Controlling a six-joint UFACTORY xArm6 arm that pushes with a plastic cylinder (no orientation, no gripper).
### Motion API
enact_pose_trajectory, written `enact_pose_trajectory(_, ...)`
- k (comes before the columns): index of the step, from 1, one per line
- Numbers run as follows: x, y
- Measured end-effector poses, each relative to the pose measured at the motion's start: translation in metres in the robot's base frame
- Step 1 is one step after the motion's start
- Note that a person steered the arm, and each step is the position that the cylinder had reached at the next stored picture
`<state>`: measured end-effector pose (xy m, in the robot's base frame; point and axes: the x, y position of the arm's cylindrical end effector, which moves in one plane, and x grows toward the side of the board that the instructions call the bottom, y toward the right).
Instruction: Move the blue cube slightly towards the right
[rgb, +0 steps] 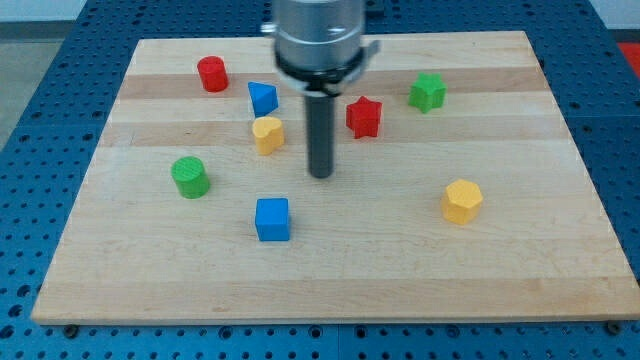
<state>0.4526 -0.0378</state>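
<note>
The blue cube (272, 219) lies on the wooden board (400, 270), left of centre and toward the view's bottom. My tip (320, 175) is the lower end of the dark rod near the board's middle. It stands above and to the right of the blue cube, a short gap apart and not touching it. The yellow block (267, 133) lies just to the left of the rod, higher in the view.
A blue wedge-like block (262, 98), a red cylinder (212, 74) and a green cylinder (189, 177) lie on the left half. A red star-like block (364, 116), a green block (427, 92) and a yellow hexagonal block (461, 201) lie on the right half.
</note>
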Motion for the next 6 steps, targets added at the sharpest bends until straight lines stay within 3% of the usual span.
enact_pose_trajectory(1,0.008,-0.042)
enact_pose_trajectory(4,0.031,-0.072)
enact_pose_trajectory(6,0.07,-0.095)
